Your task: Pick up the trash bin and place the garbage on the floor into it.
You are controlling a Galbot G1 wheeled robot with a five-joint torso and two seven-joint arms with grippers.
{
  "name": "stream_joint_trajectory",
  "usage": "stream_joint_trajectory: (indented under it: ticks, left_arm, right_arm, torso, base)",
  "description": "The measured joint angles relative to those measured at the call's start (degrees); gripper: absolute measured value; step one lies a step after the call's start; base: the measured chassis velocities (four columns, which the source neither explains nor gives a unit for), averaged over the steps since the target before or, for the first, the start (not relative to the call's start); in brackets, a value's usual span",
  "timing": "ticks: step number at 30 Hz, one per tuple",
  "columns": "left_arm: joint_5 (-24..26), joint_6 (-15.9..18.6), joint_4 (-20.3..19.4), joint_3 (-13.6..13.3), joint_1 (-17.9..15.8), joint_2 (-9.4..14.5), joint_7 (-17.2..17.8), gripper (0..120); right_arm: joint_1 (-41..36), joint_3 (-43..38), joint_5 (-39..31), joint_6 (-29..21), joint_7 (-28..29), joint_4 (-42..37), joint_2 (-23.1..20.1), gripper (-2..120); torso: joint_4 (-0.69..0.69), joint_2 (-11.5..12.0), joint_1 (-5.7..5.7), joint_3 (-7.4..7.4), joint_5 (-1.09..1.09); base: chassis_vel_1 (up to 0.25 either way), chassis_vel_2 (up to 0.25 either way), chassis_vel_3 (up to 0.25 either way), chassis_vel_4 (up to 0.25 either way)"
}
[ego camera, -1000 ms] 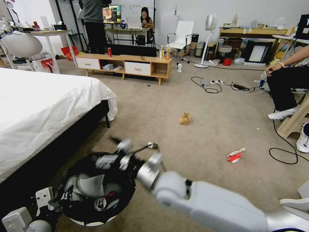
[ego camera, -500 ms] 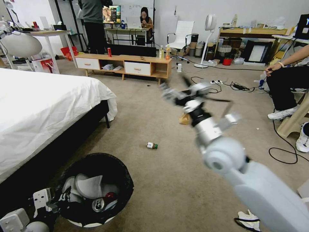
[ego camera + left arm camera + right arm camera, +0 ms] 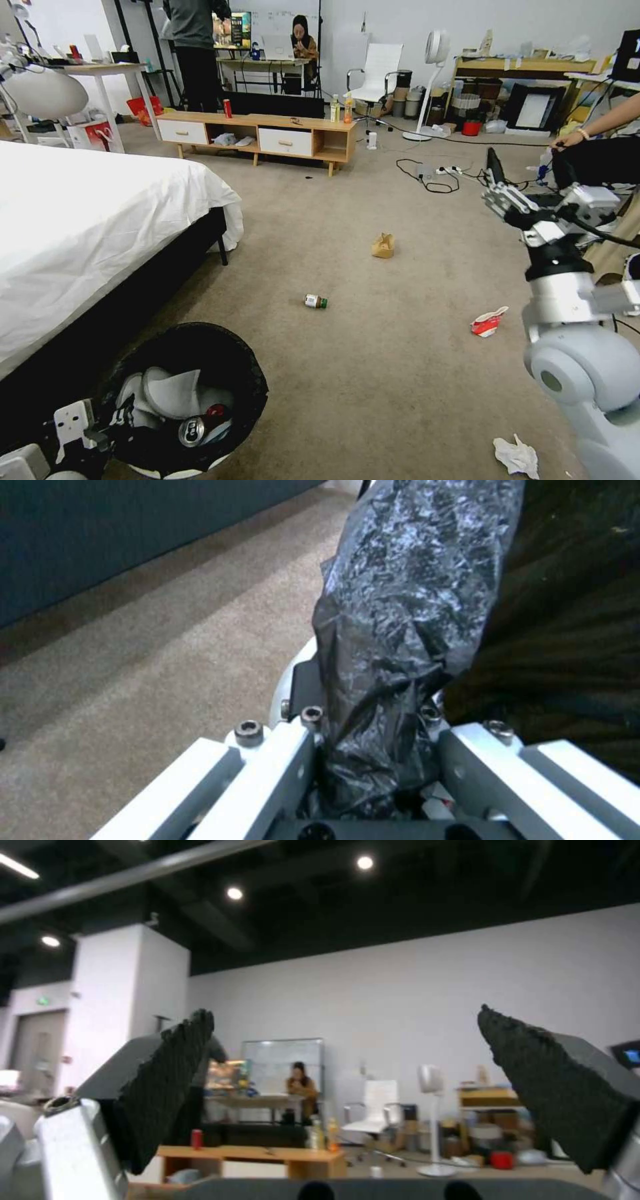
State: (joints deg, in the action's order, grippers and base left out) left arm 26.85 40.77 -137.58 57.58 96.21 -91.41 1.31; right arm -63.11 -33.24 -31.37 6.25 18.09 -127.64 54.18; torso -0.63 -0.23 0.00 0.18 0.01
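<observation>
right arm: glossy white-grey shell, round joint housing with small dark centre hole, brushed silver cylinder above it, black collar ring below the wrist
right wrist: boxy white-grey blocks, thin black cable looping off one side
right gripper: two dark wedge pads with fine ribbed texture, on silver-grey metal finger bodies
left gripper: white flat finger bars side by side, black base plate behind them
left gripper screws: dark hex-socket bolts near the finger tips
left arm: white blocky bracket with small dark holes, black parts beside it
</observation>
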Motion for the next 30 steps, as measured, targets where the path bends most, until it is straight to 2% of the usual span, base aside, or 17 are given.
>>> stream_joint_trajectory:
  ticks: [8,11,12,14,21,30]
  left_arm:
    - [-0.7,-0.1,0.0,-0.6,-0.3,-0.5,-0.6,7]
    - [-1.3,-0.6,0.0,-1.3,-0.3,-0.7,-0.9,7]
    - [-1.3,-0.6,0.0,-1.3,-0.3,-0.7,-0.9,7]
    - [-1.4,-0.6,0.0,-1.7,-0.3,-0.7,-0.9,7]
    - [-1.7,-1.6,0.0,-1.9,-0.3,-0.8,-1.6,7]
    - [-1.7,-2.0,0.0,-1.5,-0.1,-0.6,-2.2,7]
  right_arm:
    - [-11.1,-6.7,6.9,2.7,0.2,-0.4,4.2,100]
    - [-16.2,-7.7,12.3,3.5,1.2,-1.1,7.9,100]
    - [-16.2,-7.7,12.3,3.5,1.2,-1.1,7.9,100]
    - [-18.8,-7.7,16.8,4.5,1.9,-0.9,11.0,100]
    - [-20.9,-6.4,19.8,5.6,2.3,-0.7,13.8,100]
    - [-21.6,-5.5,21.3,5.8,2.2,-0.4,14.5,100]
  torso:
    - [-0.01,0.0,0.00,0.00,-0.01]
    - [0.00,0.0,0.00,0.00,-0.02]
    - [0.00,0.0,0.00,0.00,-0.02]
    - [0.01,0.0,0.00,0.01,-0.01]
    - [0.01,0.0,0.00,0.01,-0.01]
    - [0.02,0.0,0.00,0.00,-0.02]
  base:
    - [0.000,0.000,0.000,0.000]
    - [0.000,0.000,0.000,0.000]
    - [0.000,0.000,0.000,0.000]
    - [0.000,0.000,0.000,0.000]
    - [0.000,0.000,0.000,0.000]
    - [0.000,0.000,0.000,0.000]
